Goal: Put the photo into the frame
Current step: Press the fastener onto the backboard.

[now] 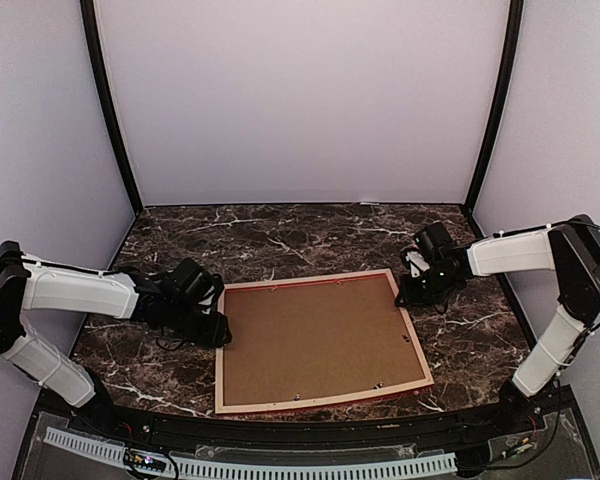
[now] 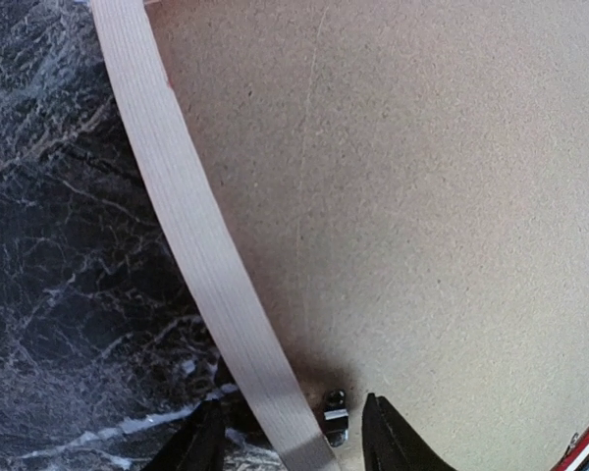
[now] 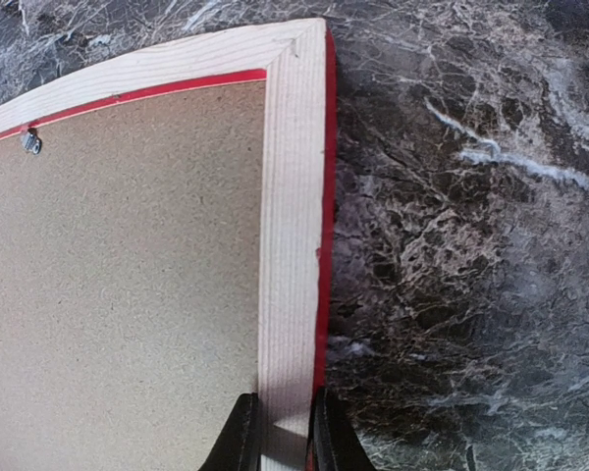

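Note:
The frame (image 1: 320, 398) lies face down on the table, pale wood up, with a thin red edge showing. A brown backing board (image 1: 315, 340) fills it, and the photo is hidden. My left gripper (image 1: 220, 335) is at the frame's left rail. In the left wrist view the left gripper (image 2: 293, 446) is open, its dark fingers standing on either side of the rail (image 2: 191, 245) and a small metal clip (image 2: 335, 417). My right gripper (image 1: 405, 295) is at the right rail near the far corner. The right wrist view shows the right gripper (image 3: 285, 437) shut on that rail (image 3: 290, 245).
The dark marble table (image 1: 280, 235) runs out around the frame on all sides. Pale walls and two black posts (image 1: 110, 110) close off the back and sides. Another metal clip (image 3: 29, 140) sits at the board's far edge.

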